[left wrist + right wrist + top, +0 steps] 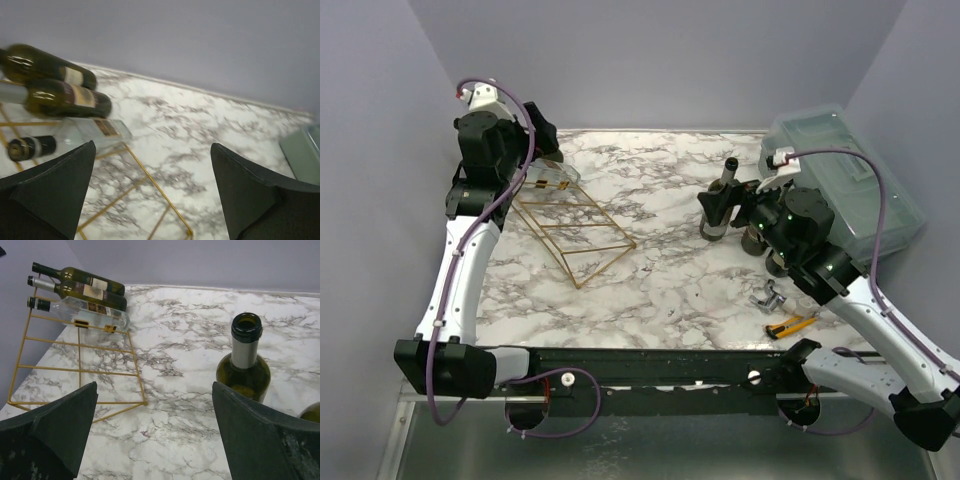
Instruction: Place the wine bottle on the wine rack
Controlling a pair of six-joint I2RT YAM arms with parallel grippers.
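Note:
An upright dark green wine bottle (243, 365) with no cork stands on the marble table, also seen from above (728, 178). My right gripper (155, 432) (720, 210) is open and empty. The bottle stands just ahead of its right finger (260, 440), not between the jaws. The gold wire wine rack (575, 232) (75, 357) lies at the left and holds three bottles at its far end: two dark green ones (85, 277) and a clear one (90, 312). My left gripper (152, 192) (548, 140) hangs open and empty above that end of the rack (150, 182), beside the clear bottle (92, 129).
A translucent lidded plastic box (855, 180) sits at the back right, beside the right arm. Two more bottles (778, 262) stand under the right wrist; one bottle shoulder (312, 412) shows. A metal tool (769, 297) and a yellow cutter (790, 325) lie near the front right.

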